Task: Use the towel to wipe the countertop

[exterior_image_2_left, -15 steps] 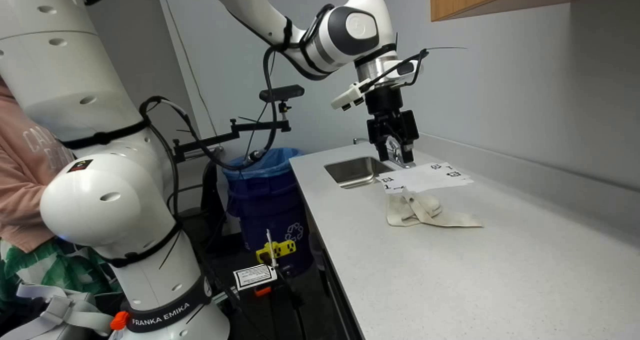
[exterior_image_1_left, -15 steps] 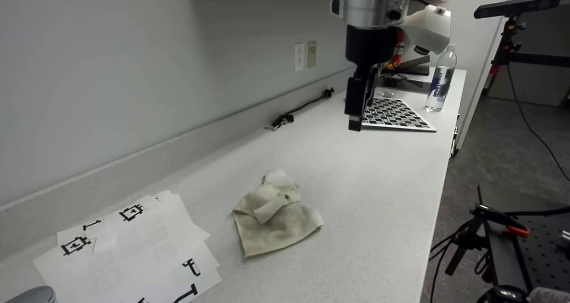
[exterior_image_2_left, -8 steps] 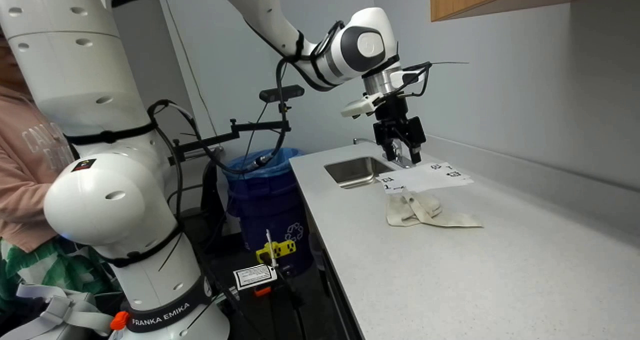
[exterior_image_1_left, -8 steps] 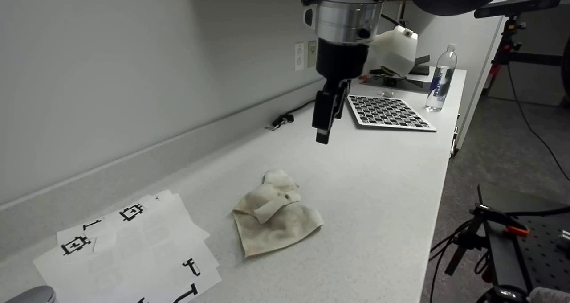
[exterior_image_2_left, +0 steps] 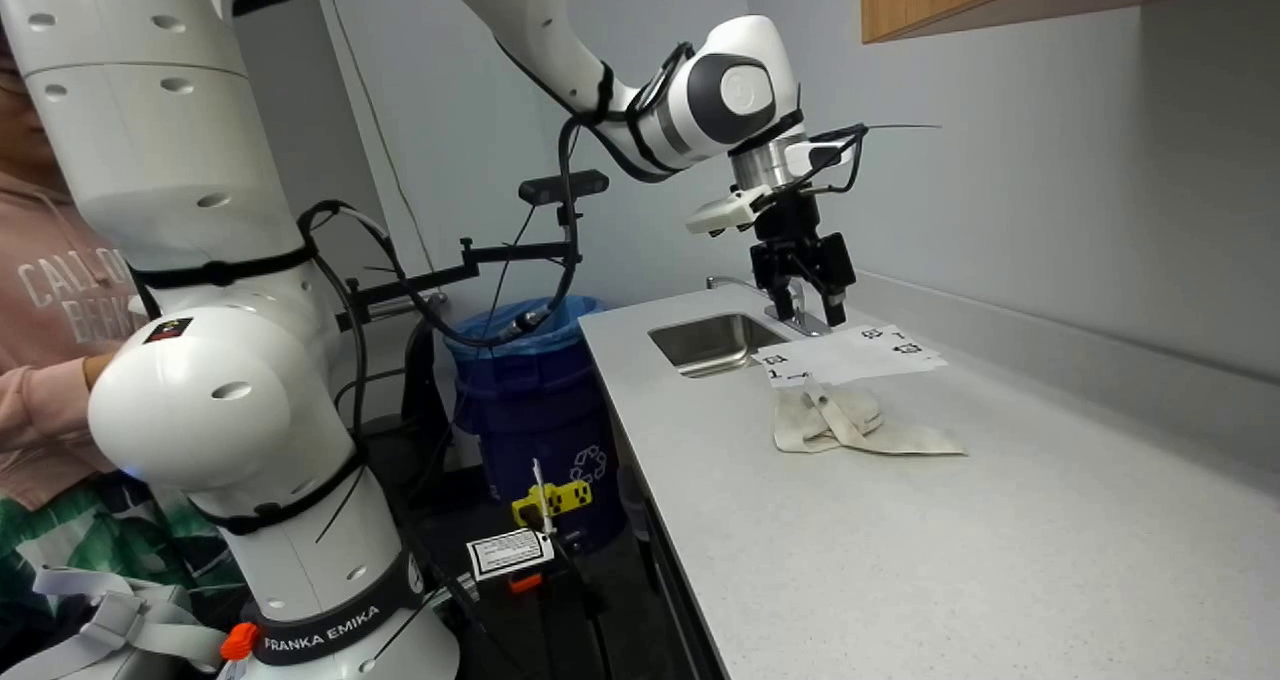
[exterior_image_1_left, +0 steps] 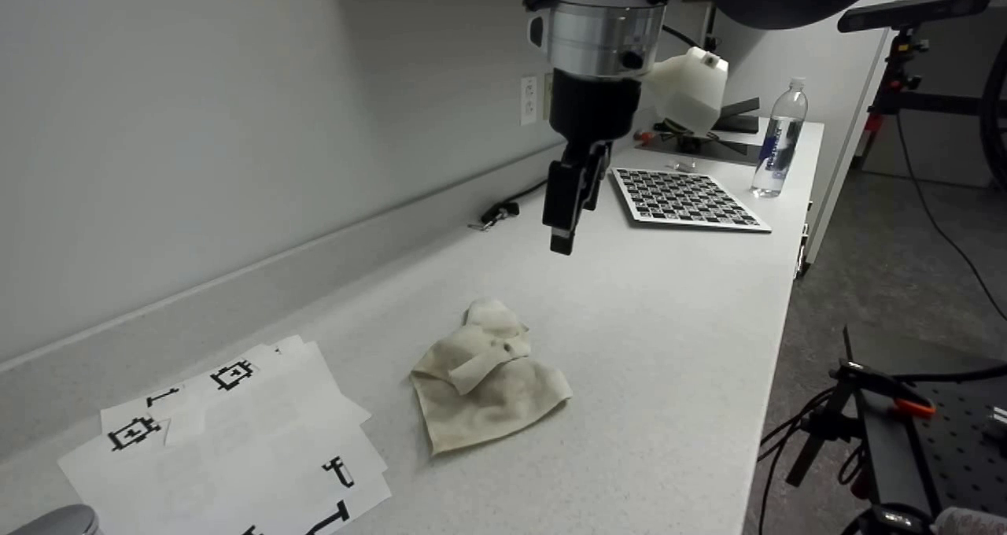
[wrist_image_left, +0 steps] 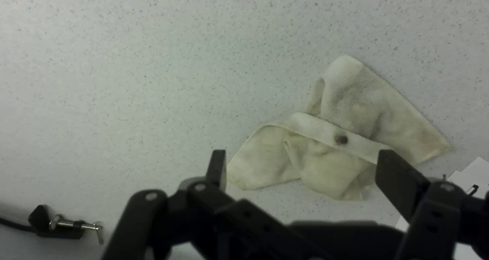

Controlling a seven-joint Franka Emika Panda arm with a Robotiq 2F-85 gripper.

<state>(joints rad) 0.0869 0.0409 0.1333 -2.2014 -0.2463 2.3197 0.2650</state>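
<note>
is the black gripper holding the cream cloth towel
No, the open black gripper hangs apart from the cream cloth towel lying on the white countertop.

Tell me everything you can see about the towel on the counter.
The towel looks like off-white cloth with greyish and yellowish discolouration, lying crumpled and partly folded on the countertop. A narrow band crosses its top, marked by a dark spot. One corner looks faintly pinkish. Paper sheets lie nearby, apart from it. The open gripper is raised clear; only the countertop touches it.
</note>
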